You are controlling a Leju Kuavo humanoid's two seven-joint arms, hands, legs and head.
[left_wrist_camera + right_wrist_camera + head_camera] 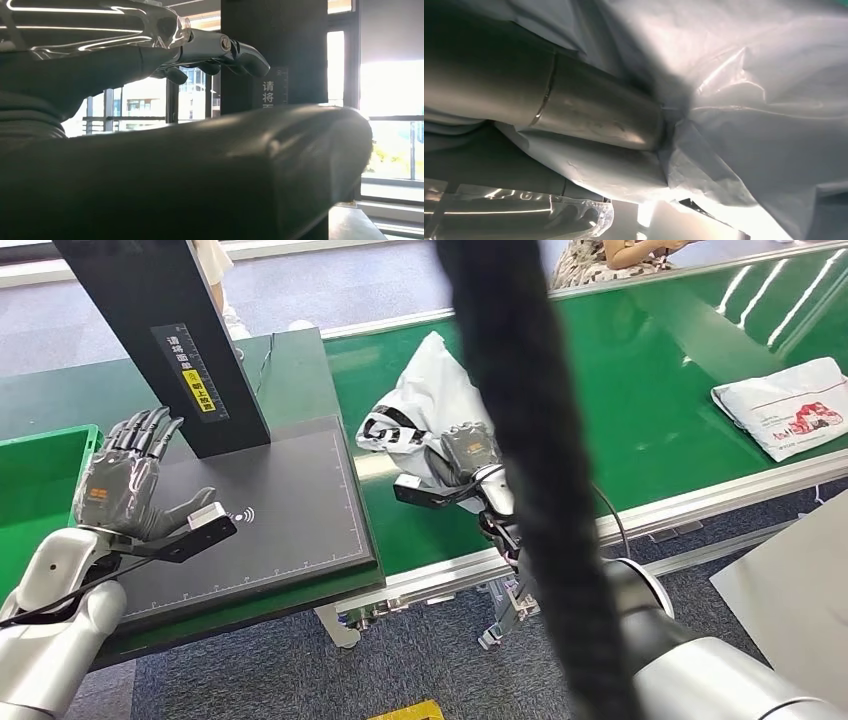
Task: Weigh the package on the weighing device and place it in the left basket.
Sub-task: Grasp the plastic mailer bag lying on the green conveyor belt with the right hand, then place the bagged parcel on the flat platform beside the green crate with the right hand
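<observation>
Our right robot hand (468, 462) sits near the centre of the head view, over the green conveyor belt (650, 370), and its fingers are closed on the white package (425, 400). We see in the right wrist view that the thick thumb (574, 107) presses into the crumpled white plastic of the package (749, 100). The package is held above the belt, just right of the black weighing device (270, 510), and does not rest on its plate.

Our left robot hand (125, 485) is at the left of the frame, over the left part of the weighing plate, with fingers spread and nothing in it. The green basket (40, 490) is at the left edge, just beside this hand. A black post (165, 340) stands at the back of the plate. A second white bag (790, 405) lies on the belt at the right, well apart.
</observation>
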